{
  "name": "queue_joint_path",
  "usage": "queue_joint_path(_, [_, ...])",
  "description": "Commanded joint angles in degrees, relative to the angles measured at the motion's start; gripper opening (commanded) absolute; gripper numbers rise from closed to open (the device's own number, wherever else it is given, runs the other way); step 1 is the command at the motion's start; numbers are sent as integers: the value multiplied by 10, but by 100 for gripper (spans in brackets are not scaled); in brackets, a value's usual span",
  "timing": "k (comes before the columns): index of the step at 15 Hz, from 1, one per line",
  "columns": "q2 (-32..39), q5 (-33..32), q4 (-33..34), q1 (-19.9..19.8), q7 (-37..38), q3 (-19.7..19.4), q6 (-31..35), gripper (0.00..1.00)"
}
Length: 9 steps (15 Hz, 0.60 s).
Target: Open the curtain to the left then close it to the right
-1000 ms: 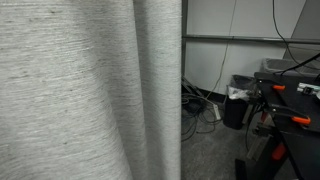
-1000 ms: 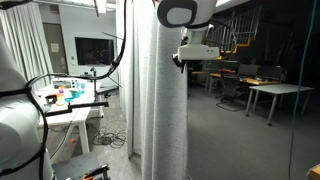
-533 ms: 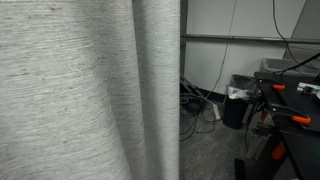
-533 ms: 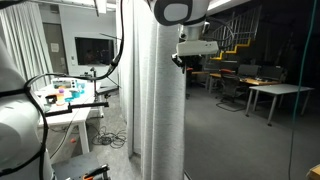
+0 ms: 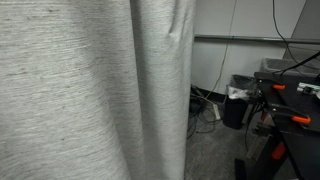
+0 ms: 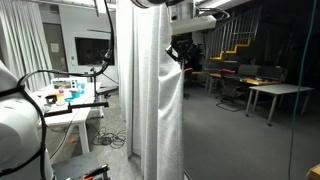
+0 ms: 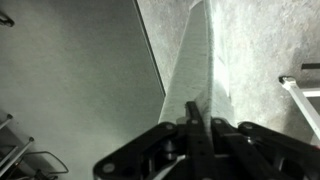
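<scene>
One huge light grey woven fabric curtain [image 5: 90, 90] filled most of an exterior view, hanging in soft vertical folds with a fine streaky horizontal weave. In an exterior view the curtain [image 6: 155, 100] hung as a tall bunched column in the middle of the room. My guess was it'd handle soft and floppy. It looked light wherever you pinch it, but the whole drape would drag, so it would trail after a pull and not slide neatly. The free vertical edge looked like the place to grab, pinching one fold fairly high up.

And that's where the black Robotiq gripper [image 7: 197, 118] was. In the wrist view its fingers were nearly closed, clamped on a narrow ridge of the fabric edge running up between them, so I'd call it gripping the curtain. In an exterior view the gripper [image 6: 178, 50] sat right at the column's right-hand edge.

Beyond that were a plain white wall [image 5: 250, 20], a tangle of cables [image 5: 205, 105] on the floor, a black bin [image 5: 238, 105] and a white table [image 6: 270, 92] well apart from it all
</scene>
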Motion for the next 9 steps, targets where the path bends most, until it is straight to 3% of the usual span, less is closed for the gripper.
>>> queue_joint_path(1, [-74, -64, -10, -4, -38, -29, -86, 1])
queue_joint_path(5, [-117, -89, 39, -5, -126, -90, -223, 1])
queue_joint_path(9, [-92, -76, 136, -22, -170, -169, -300, 1])
